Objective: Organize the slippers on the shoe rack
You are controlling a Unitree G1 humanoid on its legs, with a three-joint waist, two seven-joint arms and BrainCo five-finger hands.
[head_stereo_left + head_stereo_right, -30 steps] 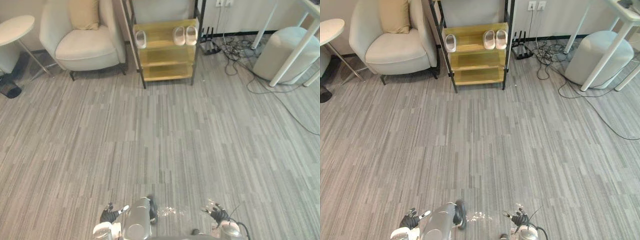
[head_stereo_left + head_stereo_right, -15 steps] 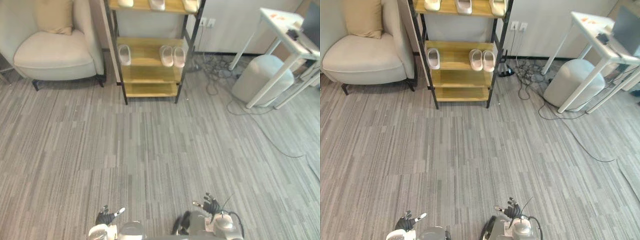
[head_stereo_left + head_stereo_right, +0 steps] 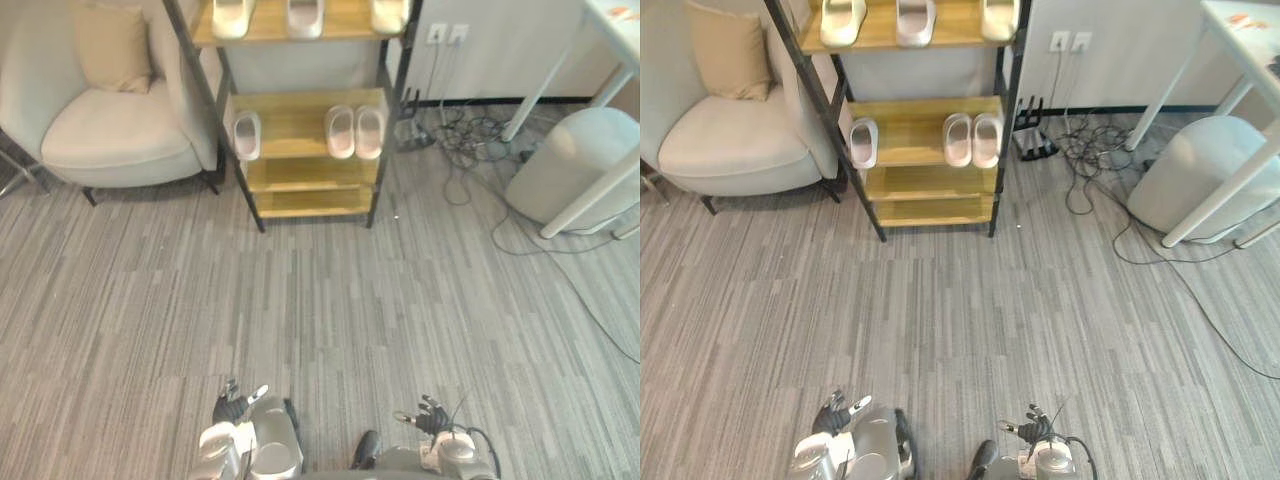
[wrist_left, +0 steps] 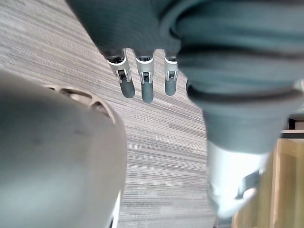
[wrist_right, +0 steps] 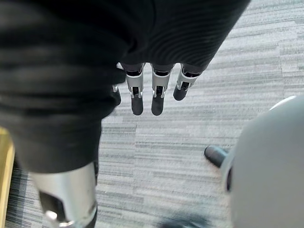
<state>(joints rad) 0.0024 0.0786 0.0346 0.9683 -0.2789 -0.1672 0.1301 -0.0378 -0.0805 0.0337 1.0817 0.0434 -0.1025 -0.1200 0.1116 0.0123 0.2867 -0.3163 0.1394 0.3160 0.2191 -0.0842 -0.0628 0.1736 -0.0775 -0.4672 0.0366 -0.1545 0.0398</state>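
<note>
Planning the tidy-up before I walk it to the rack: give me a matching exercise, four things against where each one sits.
Things:
1. row of three slippers
2. lone slipper
3. side-by-side pair
4. armchair

Places:
A. on the floor, left of the shoe rack
B. upper shelf
C. shelf below it, right end
D. shelf below it, left end

Pairs: 1-B; 2-D; 3-C; 4-A
</note>
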